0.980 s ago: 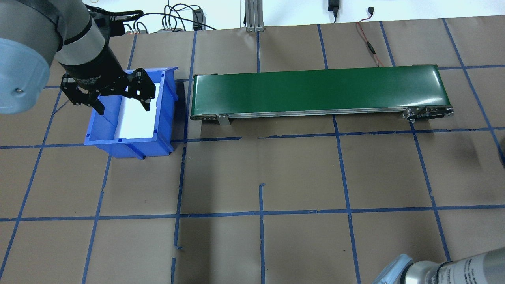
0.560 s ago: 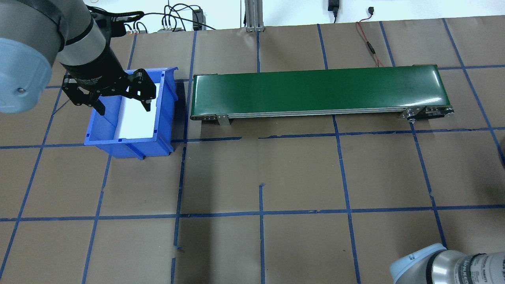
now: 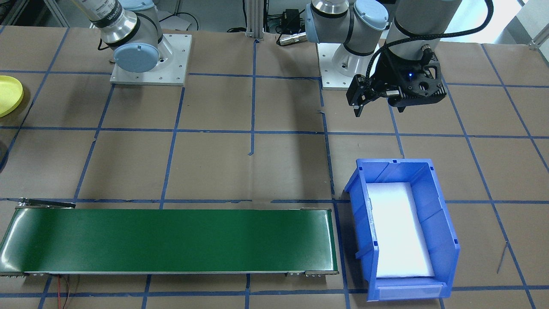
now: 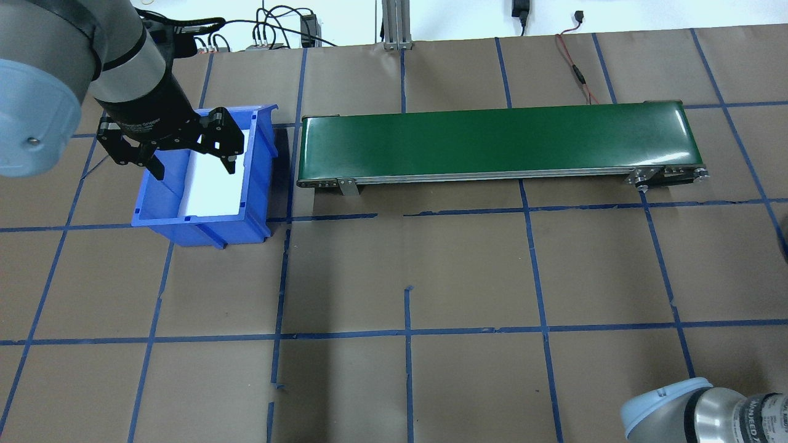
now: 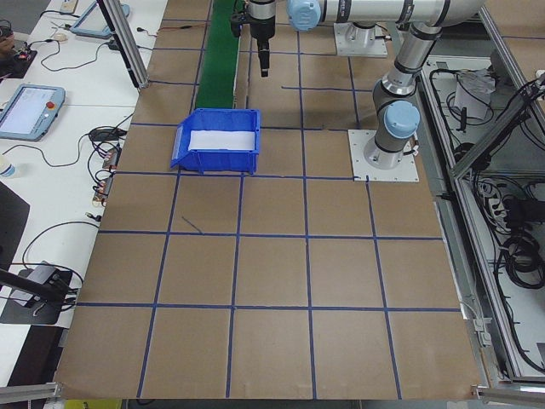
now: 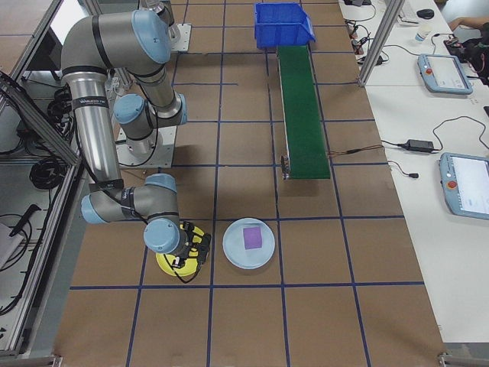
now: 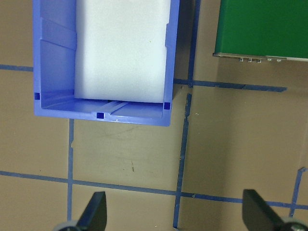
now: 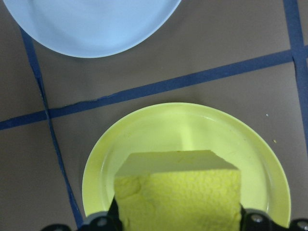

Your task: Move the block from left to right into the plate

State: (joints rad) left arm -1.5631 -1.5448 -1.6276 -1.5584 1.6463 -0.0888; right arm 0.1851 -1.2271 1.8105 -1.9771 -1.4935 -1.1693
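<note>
Front view: left gripper (image 3: 359, 109) hangs upper right of frame, nothing in it; its spread is hard to read from this angle. Blue bin (image 3: 446, 240) lower right, hard plastic w/ ribbed walls, white foam liner (image 3: 399, 227) flat on its floor. Green conveyor belt (image 3: 171, 240) lower left, smooth, slightly glossy. Sliver of the yellow plate (image 3: 8, 95) at left edge.

Overhead: left gripper (image 4: 191, 163) spread wide over the bin (image 4: 203, 229) at upper left, empty. Belt (image 4: 492, 138) across upper middle, bare. Only the right arm's elbow (image 4: 708, 412) shows, bottom right.

Left side view: bin (image 5: 215, 159) upper middle, nothing new.

Right side view: near arm's gripper (image 6: 183, 256) low over yellow plate (image 6: 164, 264), lower left. Pale blue plate (image 6: 248, 243) just beside it, purple block (image 6: 252, 236) in its middle.

Left wrist: fingertips (image 7: 94, 214) far apart at frame bottom, bin's near end (image 7: 101, 115) up top, brown paper table (image 7: 130, 163) w/ blue tape lines.

Right wrist: right gripper (image 8: 178, 224) clamped on yellow foam block (image 8: 178, 197), rough porous face, squarish, bottom centre. Round low-rimmed yellow plate (image 8: 269, 163) directly under it; pale blue plate (image 8: 91, 24) at top.

Step, my read: placing stage, block held over plate, can't tell if touching. Next: lower if needed, open the jaws, lift straight up so the soft foam doesn't drag w/ the pads.
</note>
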